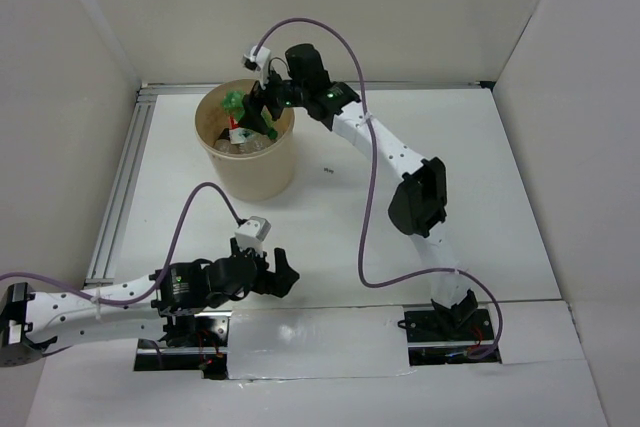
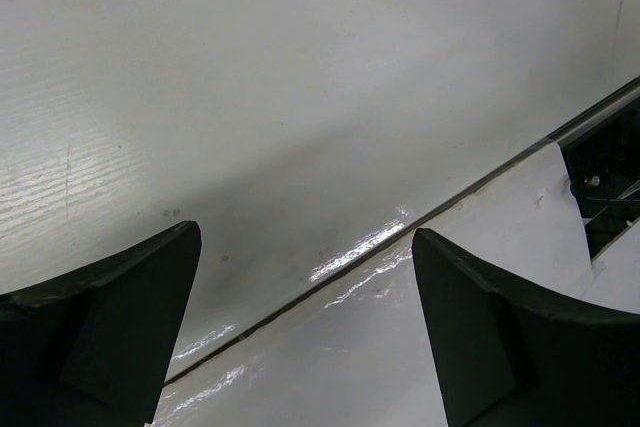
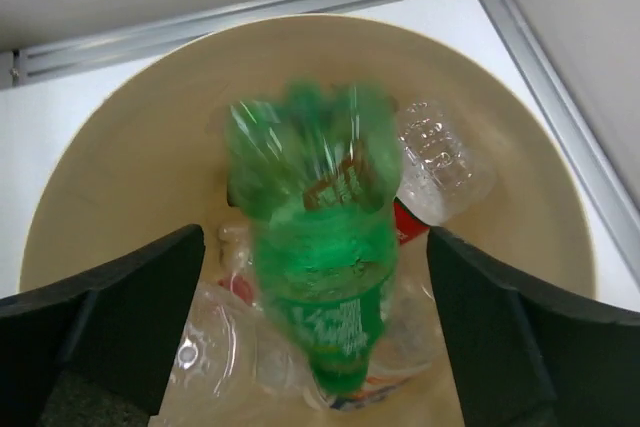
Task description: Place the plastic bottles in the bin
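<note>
The green plastic bottle (image 3: 320,277) is blurred, neck down, inside the beige bin (image 3: 110,187), between the fingers of my right gripper (image 3: 315,235) but with a gap on each side. That gripper is open and hangs over the bin's mouth (image 1: 258,107). Under the green bottle (image 1: 236,105) lie clear plastic bottles (image 3: 437,159), some with red labels (image 3: 408,222). The bin (image 1: 245,175) stands at the table's back left. My left gripper (image 1: 283,273) is open and empty, low over the table near its front edge; in the left wrist view its fingers (image 2: 305,237) frame only bare tabletop.
An aluminium rail (image 1: 118,192) runs along the table's left side and another along the back behind the bin (image 3: 250,9). White walls close in the table. A seam with taped sheeting (image 2: 380,242) crosses the front edge near the arm bases.
</note>
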Controlling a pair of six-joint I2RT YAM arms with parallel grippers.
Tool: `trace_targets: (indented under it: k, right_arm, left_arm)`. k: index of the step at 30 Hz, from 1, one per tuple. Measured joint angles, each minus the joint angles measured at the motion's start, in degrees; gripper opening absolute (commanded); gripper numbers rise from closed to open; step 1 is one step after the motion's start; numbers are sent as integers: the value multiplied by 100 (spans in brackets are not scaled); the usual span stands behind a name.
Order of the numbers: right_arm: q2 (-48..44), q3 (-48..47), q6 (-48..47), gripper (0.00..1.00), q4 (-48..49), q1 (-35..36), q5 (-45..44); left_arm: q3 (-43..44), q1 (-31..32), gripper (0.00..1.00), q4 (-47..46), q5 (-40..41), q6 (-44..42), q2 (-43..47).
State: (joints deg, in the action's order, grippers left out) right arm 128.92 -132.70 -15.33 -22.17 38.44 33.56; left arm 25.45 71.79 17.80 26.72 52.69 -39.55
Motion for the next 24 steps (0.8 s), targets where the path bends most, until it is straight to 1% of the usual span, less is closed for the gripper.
trace_targets:
  k: [3, 6, 9, 11, 13, 17, 19, 21, 24]
  right_arm:
    - [-15, -278, -24, 100, -197, 0, -2]
    - [-321, -304, 61, 100, -269, -44, -138]
    - [-833, -240, 188, 100, -474, -120, -693]
    - [-1362, 125, 275, 100, -590, -291, -1187]
    - [-2109, 844, 380, 100, -704, -627, -1764]
    - [-3558, 2894, 577, 100, -800, -1550, -2889]
    - [-4199, 4046, 704, 100, -809, -1880, -3366]
    - [-4754, 5141, 841, 100, -774, -2059, -3587]
    - [-5602, 6636, 1014, 100, -693, -2345, -3641]
  left_arm:
    - [0, 0, 100, 28, 7, 0, -4]
    - [76, 0, 100, 87, 9, -66, -79]
    - [343, 0, 100, 170, 11, -293, -238]
    - [592, 0, 100, 157, 46, -452, -308]
    - [826, 0, 100, 118, 103, -595, -332]
    - [1023, 0, 100, 48, 295, -774, -264]
    - [1023, 0, 100, 118, 398, -780, -184]
    - [1029, -7, 100, 251, 514, -769, -107]
    - [1108, -125, 100, 579, 619, -748, 28]
